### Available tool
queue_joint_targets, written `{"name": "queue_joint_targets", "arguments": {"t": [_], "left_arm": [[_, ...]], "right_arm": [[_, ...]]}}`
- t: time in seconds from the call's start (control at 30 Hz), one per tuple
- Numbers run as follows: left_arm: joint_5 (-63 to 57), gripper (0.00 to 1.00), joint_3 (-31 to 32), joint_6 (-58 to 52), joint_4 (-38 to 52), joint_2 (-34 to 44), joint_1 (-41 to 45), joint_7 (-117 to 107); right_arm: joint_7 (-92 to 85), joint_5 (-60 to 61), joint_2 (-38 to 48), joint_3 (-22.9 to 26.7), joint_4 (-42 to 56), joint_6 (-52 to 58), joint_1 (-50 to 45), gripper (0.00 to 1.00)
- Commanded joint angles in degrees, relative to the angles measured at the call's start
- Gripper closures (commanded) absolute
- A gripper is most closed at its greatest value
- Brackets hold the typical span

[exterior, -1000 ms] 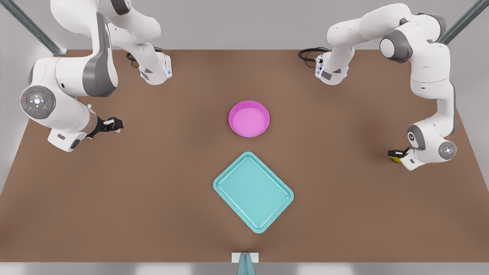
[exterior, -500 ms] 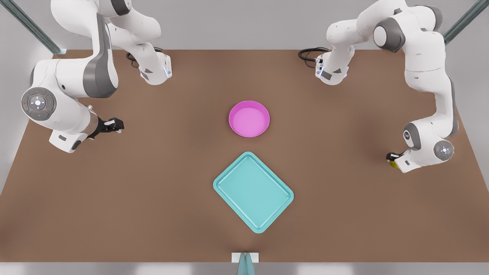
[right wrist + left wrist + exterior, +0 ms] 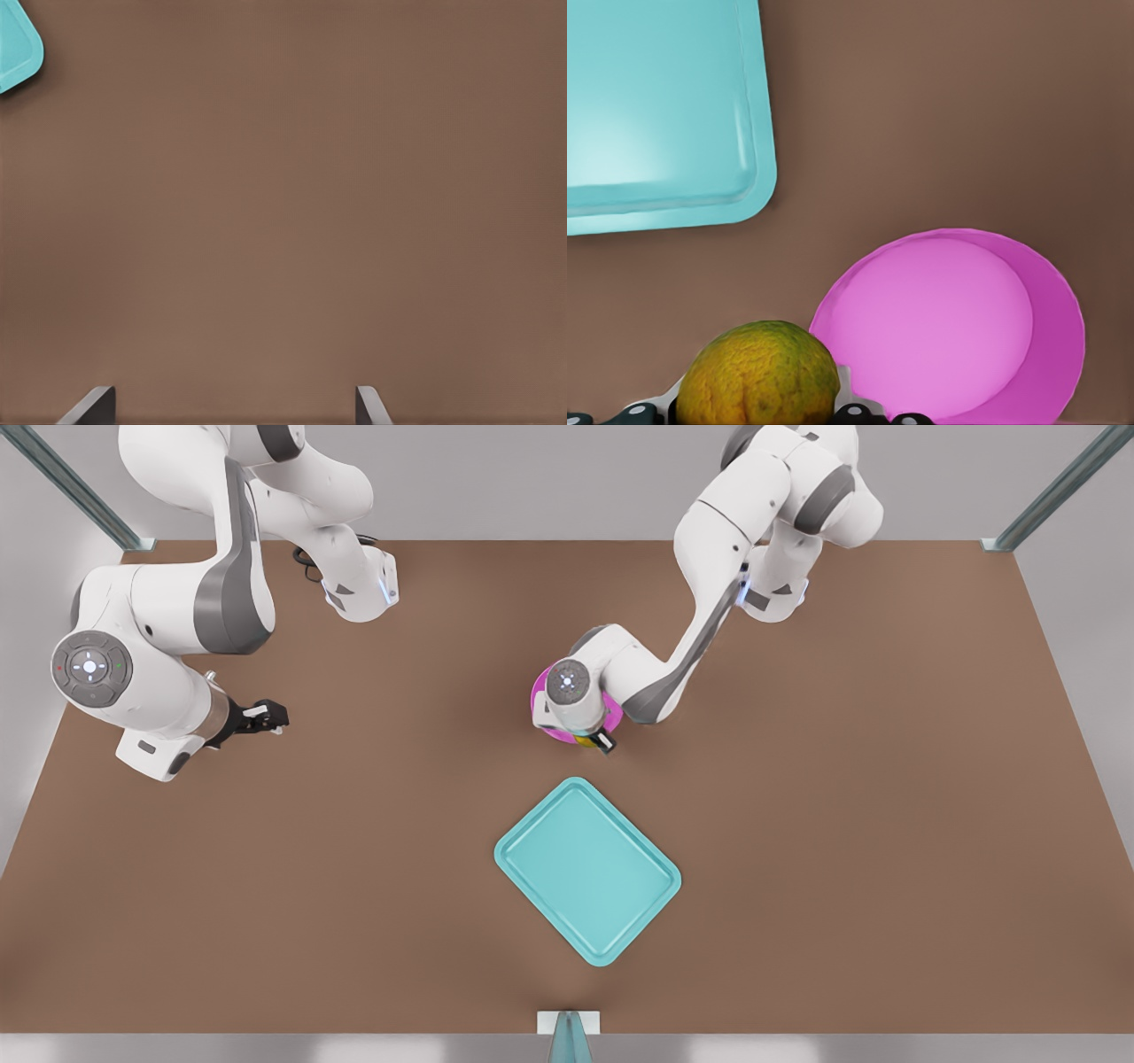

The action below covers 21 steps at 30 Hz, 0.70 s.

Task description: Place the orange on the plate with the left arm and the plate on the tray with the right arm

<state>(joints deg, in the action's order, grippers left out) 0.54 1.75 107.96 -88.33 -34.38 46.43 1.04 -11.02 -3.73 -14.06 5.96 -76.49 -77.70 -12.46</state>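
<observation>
Right gripper [image 3: 266, 716]: fingers spread, empty, waiting over bare brown tabletop [image 3: 842, 824] at the front view's left. Left gripper [image 3: 595, 740]: fingers clenched on the orange [image 3: 757, 376], bumpy, round, poised above the plate [image 3: 1050, 292] for release. Plate: glossy pink, rimmed. Tray [image 3: 588, 870]: smooth turquoise, nearby.

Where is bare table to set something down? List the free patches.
Free: the table on the front view's right of the tray, and between the tray and the waiting right end effector. Crowded: the plate, where the left end effector holds the orange.
</observation>
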Motion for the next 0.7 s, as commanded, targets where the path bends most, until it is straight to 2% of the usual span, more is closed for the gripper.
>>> {"name": "queue_joint_targets", "arguments": {"t": [0.0,0.17,0.2,0.23,0.33,0.37,0.4,0.43,0.47,0.5,0.53,0.6,0.63,0.67], "left_arm": [[3.2,0.38,0.0,-6.4,-0.1,-0.2,1.9,-34.9],[6.0,0.37,0.0,-5.6,1.8,-3.9,4.4,-36.8],[6.0,0.33,-0.1,-5.6,1.8,-4.2,4.4,-36.7],[6.0,0.00,-0.1,-5.6,1.5,-4.3,4.3,-35.8],[6.0,0.00,-0.1,-6.0,1.0,-4.5,4.3,-35.8],[5.9,0.00,-1.3,-12.2,1.0,-1.9,3.8,-35.6],[6.3,0.00,-5.9,-19.3,1.1,4.4,3.4,-34.2],[8.0,0.00,-14.4,-28.6,2.3,11.7,3.4,-32.5],[8.1,0.00,-21.8,-36.0,6.2,15.2,3.4,-28.4],[8.0,0.00,-30.7,-42.4,13.5,15.4,3.4,-21.8],[7.9,0.00,-38.7,-45.0,17.3,15.5,3.4,-13.9],[7.7,0.00,-48.7,-47.0,20.9,15.6,3.5,2.5],[7.6,0.00,-48.2,-46.7,20.9,18.2,3.2,1.4],[5.9,0.00,-27.4,-42.0,18.5,22.2,-14.1,1.4]], "right_arm": [[-0.1,0.0,-0.1,0.0,0.0,0.0,0.0,0.00],[-0.1,0.0,-0.3,0.0,0.0,-0.1,0.1,0.00],[-0.1,0.0,-0.3,0.0,0.0,-0.1,0.0,0.00],[-0.1,0.0,-0.3,0.0,0.0,-0.1,0.1,0.00],[-0.1,0.0,-0.3,0.0,0.0,-0.1,0.0,0.00],[-0.1,0.0,-0.3,0.0,0.0,-0.1,0.0,0.00],[-0.1,0.1,-0.8,0.0,-1.4,0.0,-0.1,0.00],[0.0,4.2,-2.1,0.0,-5.7,-1.0,-0.4,0.00],[0.4,9.2,-2.6,0.0,-10.8,-5.5,-1.0,0.00],[2.5,13.0,-4.4,-0.9,-15.5,-13.8,-3.5,0.00],[6.4,16.2,-5.0,-4.3,-19.7,-20.9,-3.7,0.00],[7.5,21.4,-6.4,-6.1,-27.7,-34.8,-7.0,0.00],[8.5,23.6,-6.3,-7.4,-32.0,-41.7,-8.5,0.00],[8.7,25.1,-4.3,-10.8,-40.2,-53.0,-8.2,0.00]]}}
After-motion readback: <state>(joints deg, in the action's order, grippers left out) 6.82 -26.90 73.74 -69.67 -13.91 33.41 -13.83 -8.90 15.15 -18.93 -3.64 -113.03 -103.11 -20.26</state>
